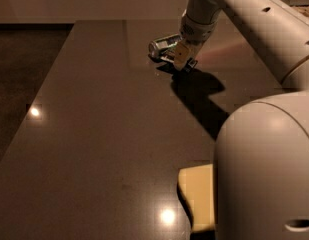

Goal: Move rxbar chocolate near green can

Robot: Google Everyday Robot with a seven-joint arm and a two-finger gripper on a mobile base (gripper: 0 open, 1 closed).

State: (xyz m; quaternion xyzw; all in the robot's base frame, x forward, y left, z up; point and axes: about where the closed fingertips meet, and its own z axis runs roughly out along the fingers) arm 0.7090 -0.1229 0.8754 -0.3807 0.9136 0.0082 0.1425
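Note:
The green can (161, 45) lies on its side at the far middle of the dark table, its shiny silver end facing left. My gripper (181, 60) reaches down from the upper right, just right of the can and in front of it. It is opening around the rxbar chocolate (170, 59), a dark flat bar whose edge sticks out under the fingers (182, 53), low over the table and almost touching the can. Most of the bar is hidden by the fingers.
A pale yellow sponge (196, 196) lies near the table's front edge, partly hidden behind my large white arm body (264, 169). The table's left edge (54, 69) runs diagonally, with dark floor beyond it. The arm's shadow (204, 101) falls across the table.

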